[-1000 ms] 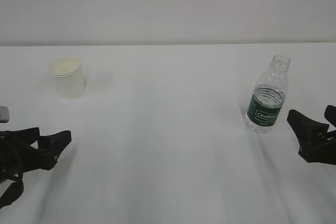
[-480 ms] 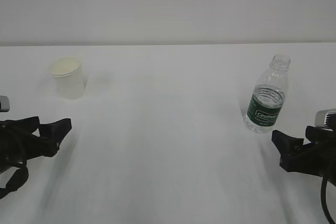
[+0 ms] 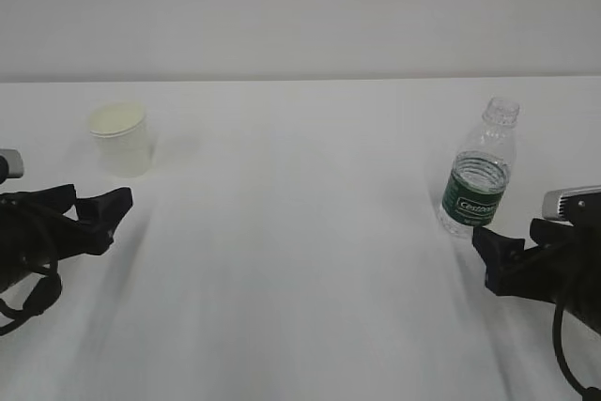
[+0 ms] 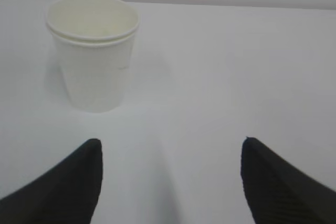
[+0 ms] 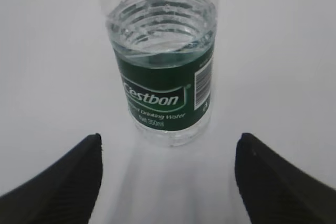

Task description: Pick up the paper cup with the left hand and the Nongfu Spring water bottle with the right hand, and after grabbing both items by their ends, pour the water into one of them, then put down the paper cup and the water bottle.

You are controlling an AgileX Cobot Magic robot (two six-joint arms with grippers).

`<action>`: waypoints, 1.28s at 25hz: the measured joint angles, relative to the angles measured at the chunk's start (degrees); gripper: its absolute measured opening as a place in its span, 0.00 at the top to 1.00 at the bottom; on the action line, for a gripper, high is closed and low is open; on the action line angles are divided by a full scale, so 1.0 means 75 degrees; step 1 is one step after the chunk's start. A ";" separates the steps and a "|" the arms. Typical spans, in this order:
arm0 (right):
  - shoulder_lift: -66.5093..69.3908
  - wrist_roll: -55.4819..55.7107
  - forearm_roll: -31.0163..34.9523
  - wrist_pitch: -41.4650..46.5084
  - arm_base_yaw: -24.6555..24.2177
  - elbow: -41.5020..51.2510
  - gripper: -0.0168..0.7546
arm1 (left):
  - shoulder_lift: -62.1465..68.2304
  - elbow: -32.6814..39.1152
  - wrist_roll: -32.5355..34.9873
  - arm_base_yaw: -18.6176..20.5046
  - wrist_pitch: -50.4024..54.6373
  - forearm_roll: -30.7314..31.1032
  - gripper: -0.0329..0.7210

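Since a second ago, our right claw [image 3: 490, 253] has slid in toward the water bottle [image 3: 479, 174], and our left claw [image 3: 99, 213] has edged up toward the paper cup [image 3: 122, 138]. Both claws stand wide open and hold nothing. We see the cup upright on the white desk [image 3: 300, 232], ahead of the left jaws and a little left of their gap. Uncapped and upright, the bottle with its green label stands just ahead of the right jaws, water [image 5: 160, 40] showing through the clear plastic.

the paper cup [image 4: 94, 56] is white with a cream inside, the clear ribbed water bottle [image 5: 163, 72] wears a dark green label with white lettering.
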 joint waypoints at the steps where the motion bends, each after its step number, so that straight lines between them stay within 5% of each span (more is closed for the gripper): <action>1: 0.0012 0.0000 -0.0021 0.0000 0.0000 -0.0041 0.22 | 0.0000 -0.0033 0.0014 0.0000 0.0000 0.0000 0.17; 32: 0.0759 0.0000 -0.0215 0.0591 0.0000 -0.1419 0.22 | 0.0104 -0.0355 0.0034 0.0000 0.0065 -0.0013 0.17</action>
